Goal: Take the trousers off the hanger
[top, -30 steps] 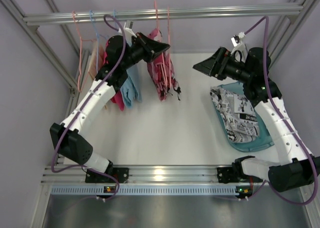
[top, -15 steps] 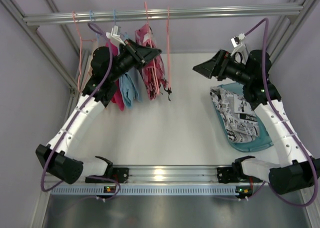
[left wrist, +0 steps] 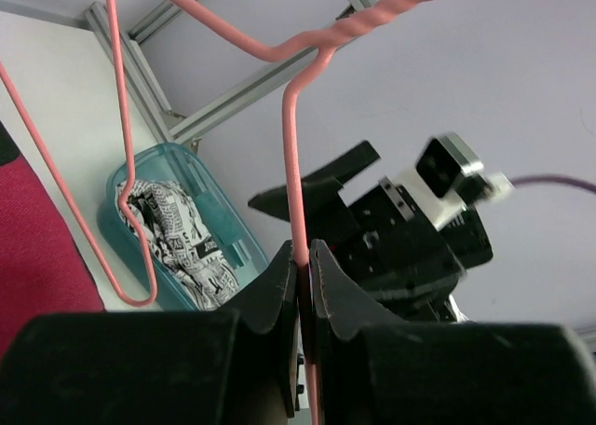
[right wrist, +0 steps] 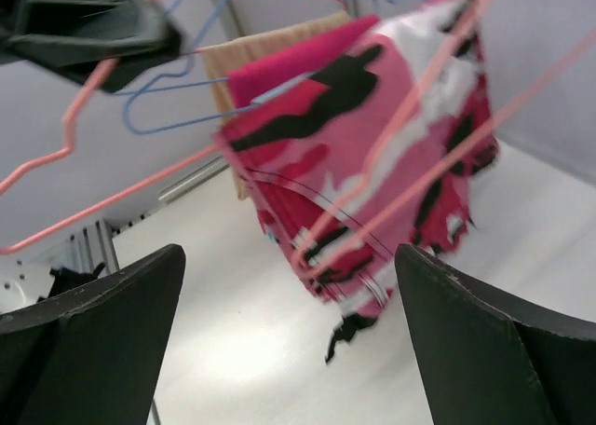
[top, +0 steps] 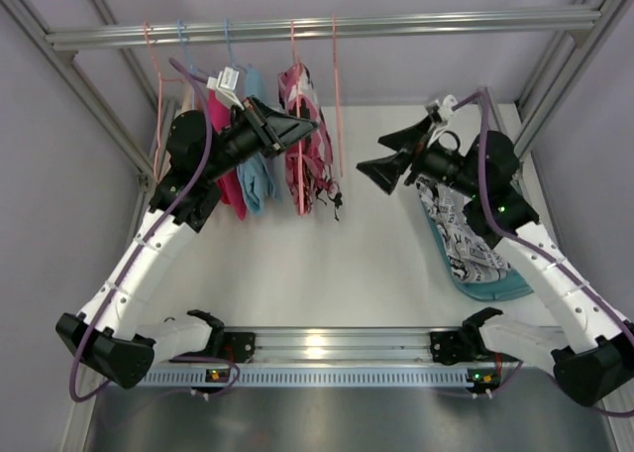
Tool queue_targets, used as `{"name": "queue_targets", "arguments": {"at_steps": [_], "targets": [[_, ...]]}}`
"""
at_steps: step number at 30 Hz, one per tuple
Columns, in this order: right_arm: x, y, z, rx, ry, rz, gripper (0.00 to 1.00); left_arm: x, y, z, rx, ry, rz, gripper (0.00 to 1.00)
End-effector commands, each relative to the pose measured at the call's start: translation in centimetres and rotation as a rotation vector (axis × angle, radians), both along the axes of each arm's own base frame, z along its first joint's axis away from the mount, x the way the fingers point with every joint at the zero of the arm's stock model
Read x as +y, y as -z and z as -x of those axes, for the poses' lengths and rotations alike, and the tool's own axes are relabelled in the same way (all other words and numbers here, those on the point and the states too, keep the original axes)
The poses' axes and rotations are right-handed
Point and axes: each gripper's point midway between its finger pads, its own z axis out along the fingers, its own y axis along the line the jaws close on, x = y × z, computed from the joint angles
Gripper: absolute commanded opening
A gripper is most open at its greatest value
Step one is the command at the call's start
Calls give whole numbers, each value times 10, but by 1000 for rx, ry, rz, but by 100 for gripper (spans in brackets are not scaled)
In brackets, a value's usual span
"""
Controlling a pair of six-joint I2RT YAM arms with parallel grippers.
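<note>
Two pairs to track: black-and-white comic-print cloth trousers (top: 466, 236) lie in the teal plastic tub (top: 498, 289) on the right. Just beside it, the right gripper (top: 382, 161) has its fingers spread wide w/ nothing between. Further back, the left gripper (left wrist: 300, 257) is pinched on a thin pink wire hanger (left wrist: 292, 145), and the pink-red, black-and-white patched trousers (top: 315, 147) hang by it under the aluminium rail (top: 416, 23).

A metal rail (top: 396, 22) runs across the far side, above a white table (top: 327, 264). A tan cloth (right wrist: 270, 41), a dark pink cloth (top: 231, 189) and a light blue cloth (top: 260, 179) hang at the far left. A blue tub (top: 493, 290) sits on the right.
</note>
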Motion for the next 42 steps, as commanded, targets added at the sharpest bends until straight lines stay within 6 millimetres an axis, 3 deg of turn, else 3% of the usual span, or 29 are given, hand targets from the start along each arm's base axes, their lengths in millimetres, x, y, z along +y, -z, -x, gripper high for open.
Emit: {"name": "queue_targets", "arguments": {"at_steps": [1, 5, 10, 14, 18, 21, 24, 29, 37, 42], "targets": [[22, -37, 23, -358, -25, 58, 96, 14, -76, 32, -303, 1, 102, 0], [68, -32, 58, -489, -105, 86, 96, 13, -80, 31, -290, 6, 116, 0], [91, -19, 44, -522, 2, 97, 93, 13, -90, 33, -312, 9, 123, 0], [100, -15, 16, -518, 98, 113, 87, 15, -95, 37, -333, 9, 120, 0], [123, -6, -3, -517, 97, 137, 87, 16, -96, 37, -332, 3, 122, 0], [127, -4, -18, -528, 144, 155, 80, 16, -97, 37, -334, 4, 126, 0], [118, -3, -32, -525, 204, 157, 70, 18, -100, 39, -341, -3, 122, 0], [103, -5, -50, -532, 280, 172, 62, 20, -103, 42, -344, -3, 125, 0], [101, -7, -70, -541, 323, 205, 61, 19, -103, 40, -335, -5, 127, 0], [107, 1, -82, -532, 340, 243, 70, 18, -99, 39, -324, 0, 125, 0]]}}
